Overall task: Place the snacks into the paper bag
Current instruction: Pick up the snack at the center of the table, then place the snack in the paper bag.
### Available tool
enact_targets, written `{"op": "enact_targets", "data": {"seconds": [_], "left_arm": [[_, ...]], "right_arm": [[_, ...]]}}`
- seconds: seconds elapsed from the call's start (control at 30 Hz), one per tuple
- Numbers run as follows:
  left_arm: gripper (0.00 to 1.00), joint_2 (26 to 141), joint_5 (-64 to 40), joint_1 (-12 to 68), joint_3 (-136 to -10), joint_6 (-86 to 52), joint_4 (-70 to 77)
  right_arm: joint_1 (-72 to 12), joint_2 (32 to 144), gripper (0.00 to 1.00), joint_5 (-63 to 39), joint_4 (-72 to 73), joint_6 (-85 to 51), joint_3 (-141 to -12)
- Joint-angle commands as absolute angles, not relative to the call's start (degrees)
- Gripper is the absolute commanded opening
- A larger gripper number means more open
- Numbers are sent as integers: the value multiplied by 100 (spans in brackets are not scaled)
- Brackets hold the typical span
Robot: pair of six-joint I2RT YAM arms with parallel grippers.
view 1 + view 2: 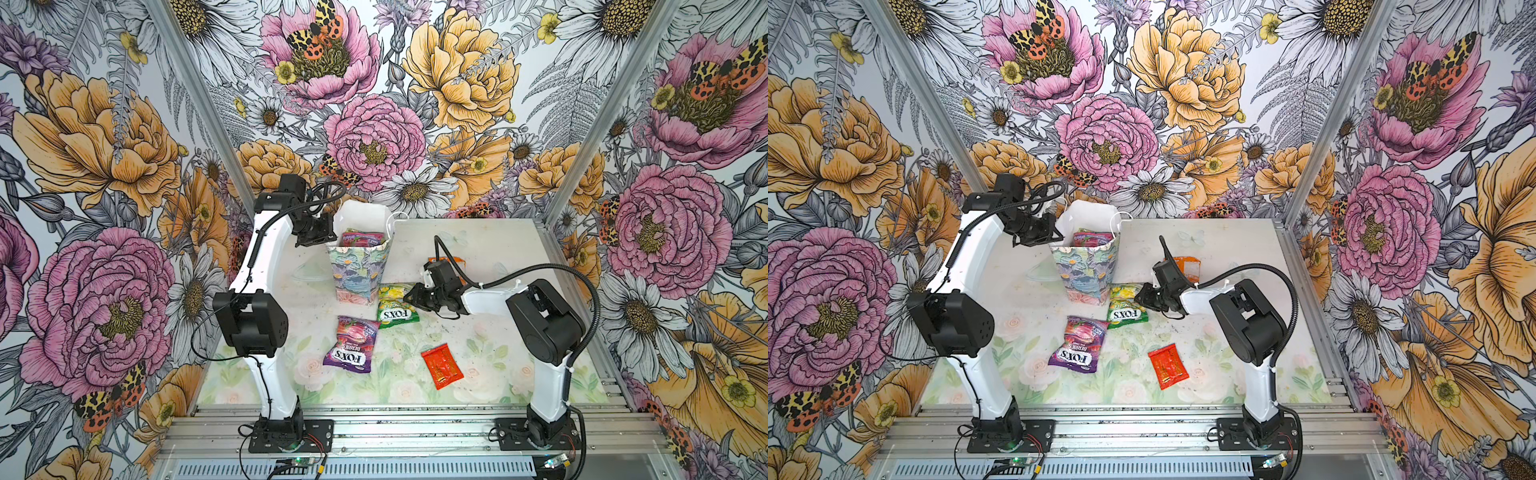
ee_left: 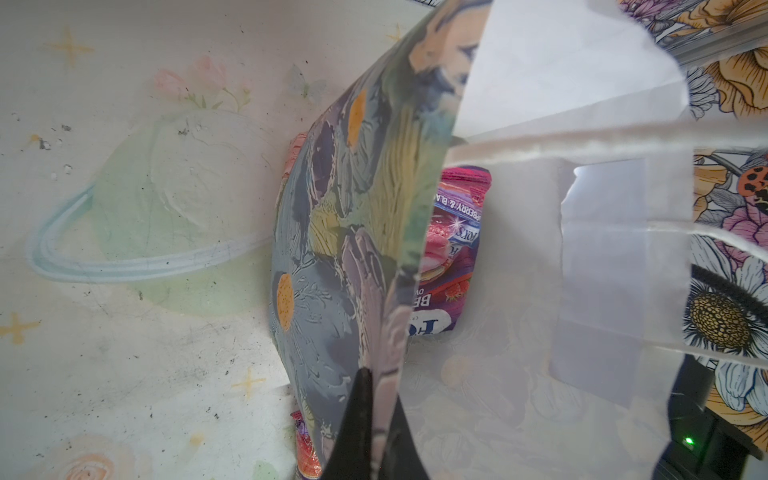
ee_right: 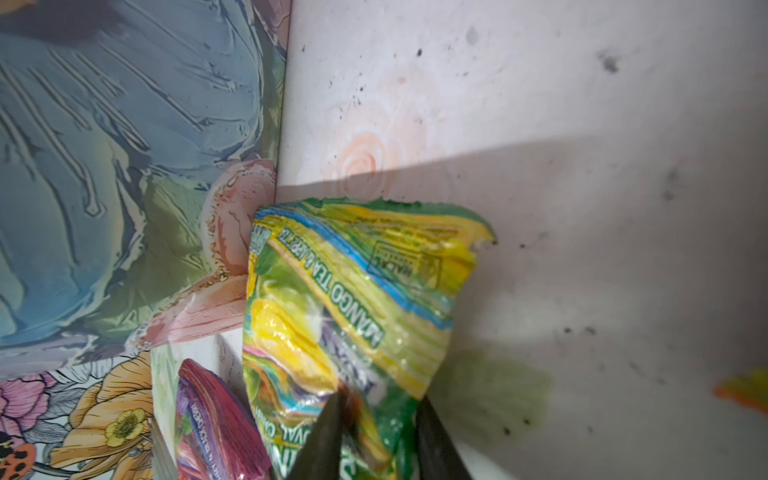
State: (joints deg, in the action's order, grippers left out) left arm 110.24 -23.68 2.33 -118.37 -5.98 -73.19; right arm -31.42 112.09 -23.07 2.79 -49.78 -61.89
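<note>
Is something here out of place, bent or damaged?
The paper bag is out of shape: the left gripper pinches its rim, and the mouth looks stretched and uneven. The purple packet lying on the table is creased and bent. Nothing looks spilled or torn.

Purple packet point(image 1: 348, 345) reads FOX'S BERRIES; green packet point(image 1: 395, 305) FOX'S.

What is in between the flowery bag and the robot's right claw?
The green FOX'S packet lies there, right beside the paper bag, its far edge inside the right gripper. Both top views show it.
</note>
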Motion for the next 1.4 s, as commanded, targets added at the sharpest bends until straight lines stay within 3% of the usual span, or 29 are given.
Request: {"op": "enact_targets", "data": {"seconds": [0.0,0.1,0.77,1.37], "left_arm": [[0,10804,-2518,182,-11812,-600,-7177],[0,10805,-2520,185,-11813,-606,-7177],[0,10784,-2547,172,-11808,-604,-7181],[0,10732,-2536,180,-11826,-606,-7179]], "right_arm": [[-3126,11162,14,-2406,541,-5028,-6120],[-3120,10970,0,-2330,458,-4989,-6091],[-2964,9211,0,-1799,-706,-4494,-6327],[-2742,8571,0,-1099,-2133,-3286,-8380]]}}
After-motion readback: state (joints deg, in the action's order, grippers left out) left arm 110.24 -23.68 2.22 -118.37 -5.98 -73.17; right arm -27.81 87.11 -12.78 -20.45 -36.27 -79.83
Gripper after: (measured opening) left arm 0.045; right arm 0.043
